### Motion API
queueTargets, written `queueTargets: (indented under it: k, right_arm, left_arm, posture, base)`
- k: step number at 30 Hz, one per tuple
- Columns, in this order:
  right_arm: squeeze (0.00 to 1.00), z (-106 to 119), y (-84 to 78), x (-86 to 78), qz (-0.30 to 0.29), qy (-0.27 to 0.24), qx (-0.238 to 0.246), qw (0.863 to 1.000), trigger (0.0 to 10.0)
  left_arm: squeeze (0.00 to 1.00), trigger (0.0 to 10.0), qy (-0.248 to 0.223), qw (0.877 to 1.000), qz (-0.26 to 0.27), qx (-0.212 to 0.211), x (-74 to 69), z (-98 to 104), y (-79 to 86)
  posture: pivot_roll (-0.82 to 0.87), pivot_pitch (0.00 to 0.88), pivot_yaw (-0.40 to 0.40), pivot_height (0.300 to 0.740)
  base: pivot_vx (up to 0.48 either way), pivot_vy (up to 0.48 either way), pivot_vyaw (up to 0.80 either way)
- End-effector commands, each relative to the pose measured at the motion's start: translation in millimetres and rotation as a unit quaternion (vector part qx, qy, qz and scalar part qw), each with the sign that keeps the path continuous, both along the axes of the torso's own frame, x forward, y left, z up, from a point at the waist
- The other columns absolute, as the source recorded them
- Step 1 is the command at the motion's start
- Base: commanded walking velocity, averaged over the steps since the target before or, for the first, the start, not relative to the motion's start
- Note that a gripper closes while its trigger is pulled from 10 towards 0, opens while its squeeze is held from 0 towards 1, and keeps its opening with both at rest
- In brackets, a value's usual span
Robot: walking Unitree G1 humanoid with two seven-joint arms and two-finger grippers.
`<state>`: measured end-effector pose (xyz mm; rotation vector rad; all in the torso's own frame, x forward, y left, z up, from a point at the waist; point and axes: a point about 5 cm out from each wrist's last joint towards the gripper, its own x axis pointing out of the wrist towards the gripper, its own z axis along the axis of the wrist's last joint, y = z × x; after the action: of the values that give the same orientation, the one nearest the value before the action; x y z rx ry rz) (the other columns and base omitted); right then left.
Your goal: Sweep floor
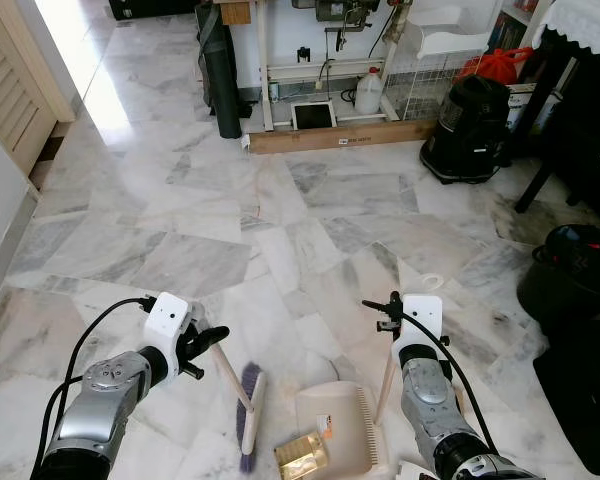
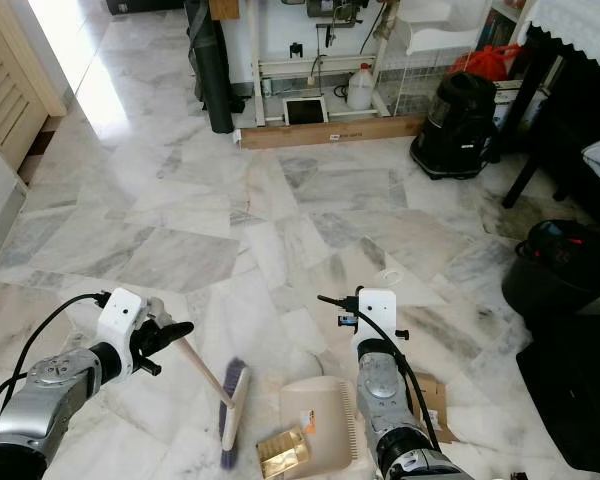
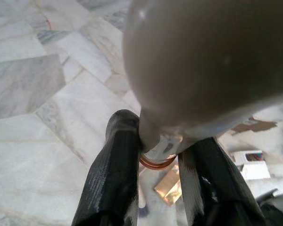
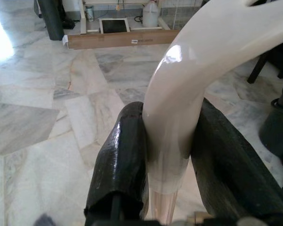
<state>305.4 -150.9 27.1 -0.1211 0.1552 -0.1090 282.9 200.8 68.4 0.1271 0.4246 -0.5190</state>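
My left gripper [image 1: 212, 342] is shut on the handle of a small broom [image 1: 248, 404], whose purple bristles rest on the marble floor just left of the dustpan. The broom's cream handle end [image 3: 198, 61] sits between the black fingers [image 3: 114, 174] in the left wrist view. My right gripper [image 1: 390, 322] is shut on the upright cream handle of the beige dustpan [image 1: 345, 425], which lies flat on the floor between my arms. A shiny gold wrapper [image 1: 302, 455] lies at the dustpan's front lip. The dustpan handle [image 4: 179, 108] runs between the right fingers [image 4: 120, 169].
A black vacuum cleaner [image 1: 472, 128] stands at the back right, a black bin [image 1: 570, 275] at the right. A long cardboard box [image 1: 345, 136] lies along the far wall beside a dark rolled mat [image 1: 221, 85]. A flat cardboard piece [image 2: 430, 400] lies right of the dustpan.
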Motion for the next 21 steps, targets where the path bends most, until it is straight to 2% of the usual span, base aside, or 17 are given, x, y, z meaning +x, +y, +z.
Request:
queueTargets:
  k: [1, 7, 11, 14, 16, 18, 21]
  right_arm:
    - [0.0, -9.8, 0.4, -6.1, 0.002, 0.028, 0.0, 1.0, 10.0]
    - [0.0, -9.2, -0.1, -5.9, 0.003, 0.026, 0.001, 1.0, 10.0]
    - [0.0, -9.2, -0.7, -5.9, 0.004, 0.026, 0.001, 1.0, 10.0]
    - [0.0, -7.5, -1.9, -4.7, 0.005, 0.022, 0.001, 1.0, 10.0]
    - [0.0, -6.2, -3.4, -3.7, 0.004, 0.02, 0.001, 1.0, 10.0]
    - [0.0, -4.7, -5.1, -2.7, 0.002, 0.016, 0.002, 1.0, 10.0]
    - [0.0, 0.4, -10.2, 1.2, -0.002, 0.006, 0.0, 1.0, 10.0]
  left_arm:
    - [0.0, 10.0, 0.07, 0.997, -0.012, -0.017, -14.5, -20.8, -1.5]
    - [0.0, 10.0, 0.074, 0.997, -0.026, -0.022, -19.2, -18.3, -3.1]
    - [0.0, 10.0, 0.072, 0.997, -0.015, -0.036, -20.4, -18.1, -5.4]
    - [0.0, 10.0, 0.07, 0.994, -0.001, -0.078, -16.8, -18.4, -16.3]
    - [0.0, 10.0, 0.07, 0.993, 0.005, -0.091, -15.6, -19.0, -19.9]
    - [0.0, 10.0, 0.071, 0.992, 0.015, -0.1, -14.5, -20.4, -21.3]
    - [0.0, 10.0, 0.068, 0.986, 0.052, -0.142, -8.9, -20.3, -21.2]
  posture:
    - [0.04, 0.09, 0.004, 0.74]
    - [0.04, 0.092, 0.004, 0.74]
    - [0.04, 0.093, 0.003, 0.74]
    - [0.03, 0.094, 0.0, 0.74]
    - [0.02, 0.094, -0.001, 0.74]
    - [0.02, 0.095, -0.002, 0.74]
    - [0.02, 0.097, -0.007, 0.74]
  base:
    - [0.0, 0.0, 0.0]
    - [0.0, 0.0, 0.0]
    - [0.0, 0.0, 0.0]
    - [0.0, 0.0, 0.0]
    - [0.0, 0.0, 0.0]
    - [0.0, 0.0, 0.0]
    - [0.0, 0.0, 0.0]
